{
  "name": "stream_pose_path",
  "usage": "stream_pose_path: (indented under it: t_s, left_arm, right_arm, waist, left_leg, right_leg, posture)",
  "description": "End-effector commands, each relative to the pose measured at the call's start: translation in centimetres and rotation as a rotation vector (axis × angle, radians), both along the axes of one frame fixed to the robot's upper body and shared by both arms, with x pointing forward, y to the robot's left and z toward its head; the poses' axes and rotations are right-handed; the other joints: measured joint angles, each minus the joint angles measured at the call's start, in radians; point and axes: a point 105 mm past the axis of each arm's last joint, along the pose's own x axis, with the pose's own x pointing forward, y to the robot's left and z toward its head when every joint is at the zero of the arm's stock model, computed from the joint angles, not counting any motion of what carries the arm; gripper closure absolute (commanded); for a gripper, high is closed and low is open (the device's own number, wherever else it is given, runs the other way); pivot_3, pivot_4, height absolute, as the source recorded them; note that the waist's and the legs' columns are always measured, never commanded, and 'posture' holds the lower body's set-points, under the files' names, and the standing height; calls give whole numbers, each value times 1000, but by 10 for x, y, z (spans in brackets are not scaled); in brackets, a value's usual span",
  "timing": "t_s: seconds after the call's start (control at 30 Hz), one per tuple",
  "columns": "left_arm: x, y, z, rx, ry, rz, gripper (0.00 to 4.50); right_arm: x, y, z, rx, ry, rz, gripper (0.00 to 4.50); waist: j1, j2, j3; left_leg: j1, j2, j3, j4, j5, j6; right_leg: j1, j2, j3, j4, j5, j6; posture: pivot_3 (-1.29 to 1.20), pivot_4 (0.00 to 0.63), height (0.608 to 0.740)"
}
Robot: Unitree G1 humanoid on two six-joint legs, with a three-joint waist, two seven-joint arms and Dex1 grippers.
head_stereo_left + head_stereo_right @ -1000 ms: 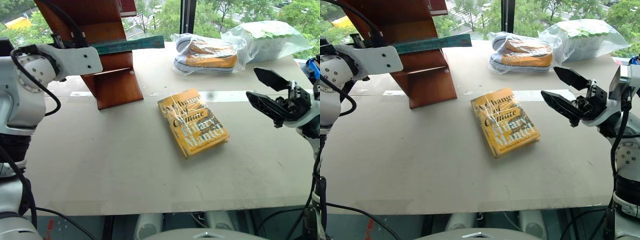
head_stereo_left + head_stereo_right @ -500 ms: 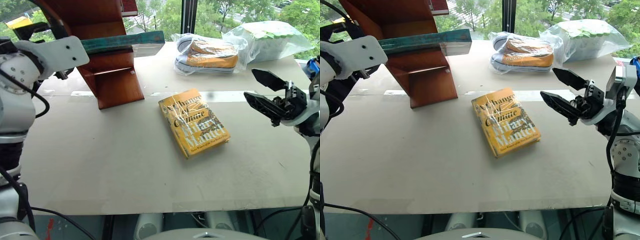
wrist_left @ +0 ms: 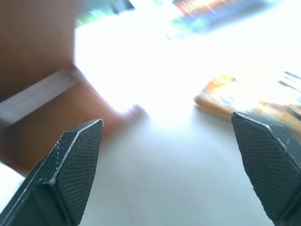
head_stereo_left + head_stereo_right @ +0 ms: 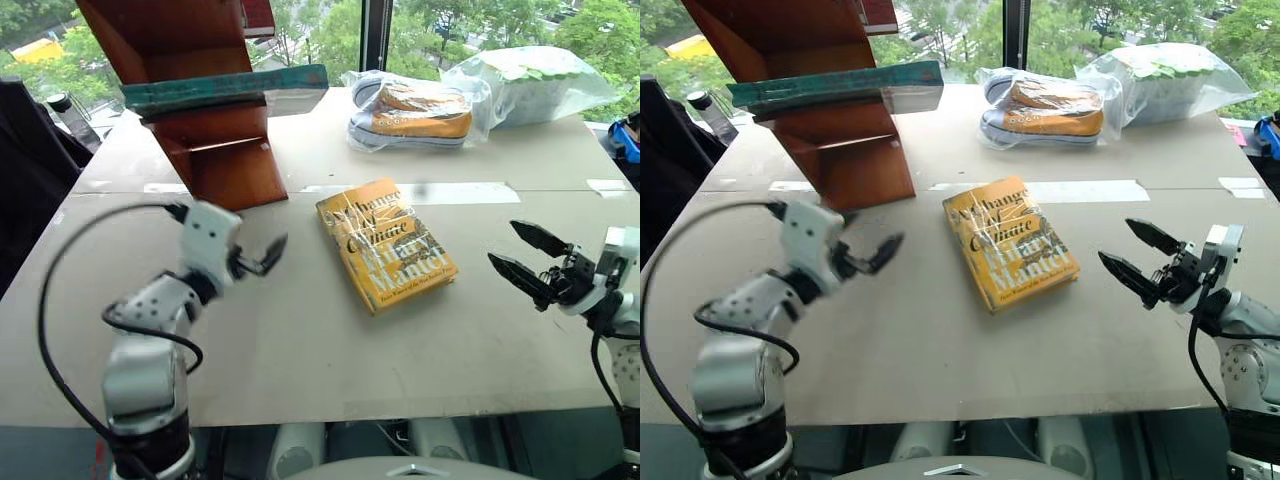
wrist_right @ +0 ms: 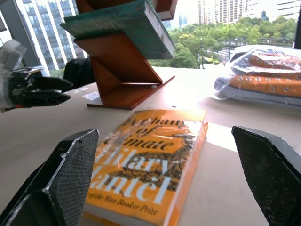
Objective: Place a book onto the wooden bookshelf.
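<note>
book point(image 4: 225, 89): teal-green; bookshelf point(image 4: 190, 60): red-brown wood; 2nd book point(image 4: 387, 245): yellow-orange, white lettering

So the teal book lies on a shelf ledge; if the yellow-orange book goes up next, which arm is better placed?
Probably right: the right gripper, open, points at the yellow-orange book. The left gripper is also open and sits nearer the wooden bookshelf.

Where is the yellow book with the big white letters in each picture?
Left eye view: the yellow book lies flat on the table, right of centre.
Right eye view: near the middle, same spot on the table.
Left wrist view: a blurred yellow-orange shape at the right edge, probably the book.
Right wrist view: large and close, between the black fingers.
Shared landmark: the wooden bookshelf behind the book.
</note>
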Motion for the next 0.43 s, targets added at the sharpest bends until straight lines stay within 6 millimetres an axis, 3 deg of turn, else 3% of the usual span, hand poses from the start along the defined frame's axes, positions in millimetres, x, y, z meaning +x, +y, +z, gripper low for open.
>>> stream_pose_path:
  t_s: [0.03,0.13,0.2,0.43]
  left_arm:
    - [-15,-2,-5,-143,-34,-56,41]
    - [-25,5,-41,-129,62,-40,41]
    - [-29,7,-55,-93,96,-30,41]
    - [-28,10,-63,-39,84,-33,41]
  right_arm:
    - [-1,-6,-9,-37,-16,-31,0]
    - [-9,-8,-28,-120,18,-19,0]
    - [-10,-13,-35,-132,29,-45,0]
    - [-12,-21,-56,-184,60,-67,0]
  waist:
    - [0,3,-2]
    - [0,5,-3]
    - [1,5,-3]
    - [10,5,-3]
  left_leg:
    - [1,0,0,0,0,0]
    - [4,0,1,0,0,0]
    - [3,0,1,0,0,0]
    - [2,1,-1,0,0,0]
  right_leg:
    - [1,0,0,0,-3,-1]
    - [2,0,1,0,-3,-2]
    - [2,0,0,0,-3,-2]
    - [2,-1,1,-1,-3,-1]
  posture:
    - [0,150,693]
    - [0,150,693]
    - [0,150,693]
    - [0,150,693]
